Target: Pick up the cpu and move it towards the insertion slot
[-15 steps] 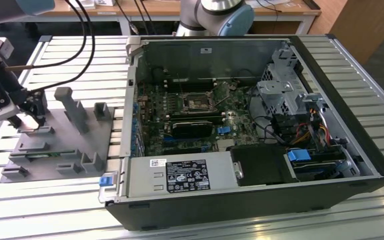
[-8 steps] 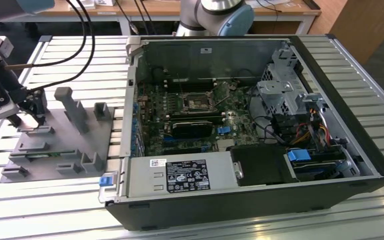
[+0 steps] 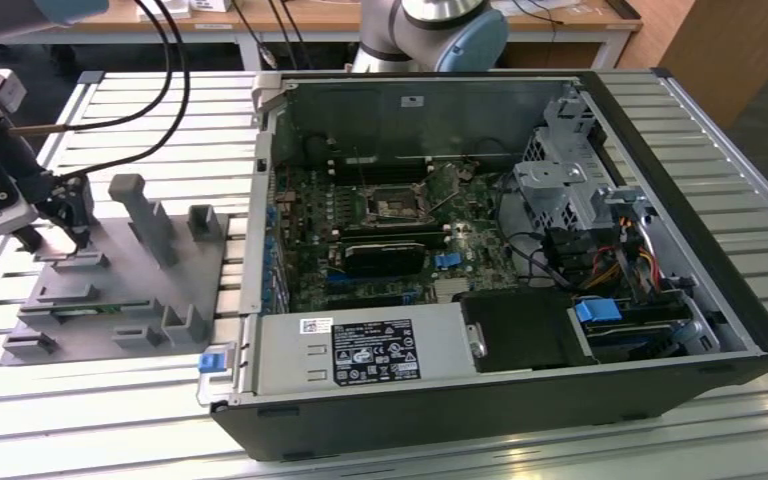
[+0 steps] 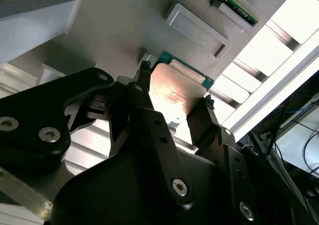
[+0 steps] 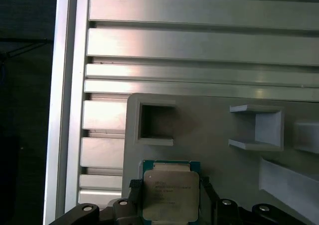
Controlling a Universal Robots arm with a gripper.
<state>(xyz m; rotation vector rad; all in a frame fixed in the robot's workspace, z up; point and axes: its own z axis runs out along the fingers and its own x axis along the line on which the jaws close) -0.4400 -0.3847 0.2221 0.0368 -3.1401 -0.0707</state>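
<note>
Black fingers (image 5: 134,191) sit closest in both wrist views, pressed against two opposite edges of the cpu (image 5: 171,191), so the gripper (image 4: 175,85) is clamped on it. Its pale lid carries several lines of small print inside a green rim. It hangs over the grey fixture plate (image 5: 214,130), resting or lifted I cannot tell, near a square pocket (image 5: 155,121) and the plate's edge. Bare slatted table (image 5: 199,45) runs beyond to the side rail. In the exterior view the insertion slot (image 3: 392,206) lies well apart, inside the open computer case (image 3: 744,300) toward the exterior view's right, where a dark printed label (image 3: 373,352) sits on the power supply (image 3: 291,362).
</note>
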